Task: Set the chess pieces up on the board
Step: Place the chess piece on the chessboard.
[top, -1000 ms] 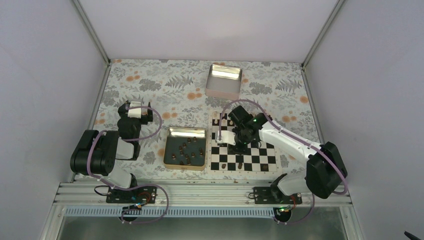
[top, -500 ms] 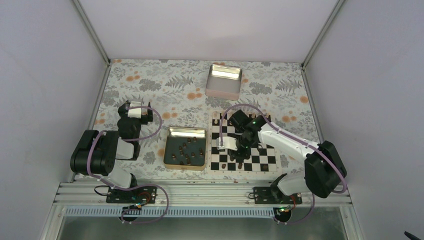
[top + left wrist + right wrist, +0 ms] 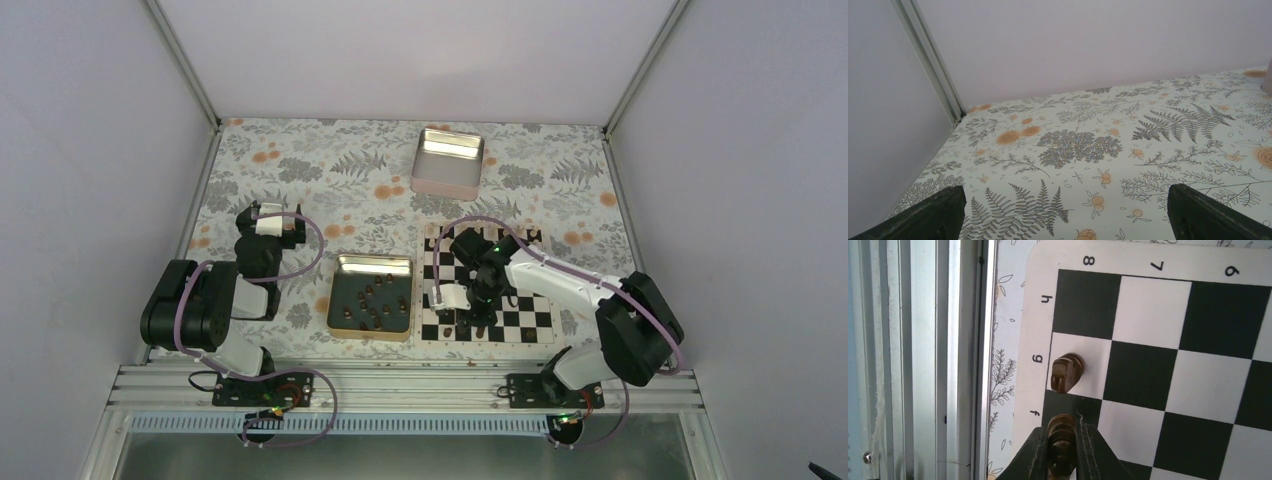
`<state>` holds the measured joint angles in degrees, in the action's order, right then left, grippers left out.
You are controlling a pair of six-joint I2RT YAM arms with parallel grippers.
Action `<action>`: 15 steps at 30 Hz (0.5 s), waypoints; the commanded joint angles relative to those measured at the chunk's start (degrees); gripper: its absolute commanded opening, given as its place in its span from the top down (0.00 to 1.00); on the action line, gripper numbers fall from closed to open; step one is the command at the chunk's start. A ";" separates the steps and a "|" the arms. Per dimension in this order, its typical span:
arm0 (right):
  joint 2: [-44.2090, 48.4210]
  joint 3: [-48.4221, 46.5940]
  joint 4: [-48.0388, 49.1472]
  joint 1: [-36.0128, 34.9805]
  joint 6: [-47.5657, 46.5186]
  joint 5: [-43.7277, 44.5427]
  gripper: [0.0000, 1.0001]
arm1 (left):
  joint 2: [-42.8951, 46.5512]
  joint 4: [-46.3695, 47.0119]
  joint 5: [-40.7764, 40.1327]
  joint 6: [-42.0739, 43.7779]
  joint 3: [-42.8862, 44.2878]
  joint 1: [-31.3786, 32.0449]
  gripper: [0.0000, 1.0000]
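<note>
The dark brown chess piece (image 3: 1062, 447) is sitting pinched between the right gripper (image 3: 1061, 432) fingers, which are clenching it from both sides, and it is hovering over the black f8 square at the near edge of the chessboard (image 3: 1153, 305); whether its base is touching down yet, I cannot tell. At twelve o'clock from it in the wrist view, what looks like a knight (image 3: 1066, 371) is already standing on the white g8 square, just beside. From overhead, a row of light pieces is showing along the board's far edge and a few dark ones along the near edge, while a good dozen dark pieces (image 3: 372, 300) are lying loose in the gold-rimmed tray (image 3: 372, 258) at nine o'clock from the board, so most of the dark side's setting-up is looking undone. The silver tin (image 3: 448, 160) is resting at eleven o'clock, well apart. The left gripper (image 3: 1068, 200) is idling far out at nine o'clock, its fingers spread wide and grasping nothing.
</note>
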<state>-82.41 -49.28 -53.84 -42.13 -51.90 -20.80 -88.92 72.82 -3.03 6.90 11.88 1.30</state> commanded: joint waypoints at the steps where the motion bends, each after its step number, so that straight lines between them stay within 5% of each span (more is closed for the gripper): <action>1: -0.48 0.57 -0.26 -1.01 -1.99 -1.10 0.93 | -0.66 2.85 0.11 -0.10 0.34 0.22 0.00; 15: -2.55 1.75 1.34 -1.81 -3.54 -0.18 0.93 | -0.66 2.86 0.04 -0.14 0.34 0.18 0.00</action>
<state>-84.05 -47.97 -53.56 -43.29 -54.04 -20.69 -88.92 72.82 -3.03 6.90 11.88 1.30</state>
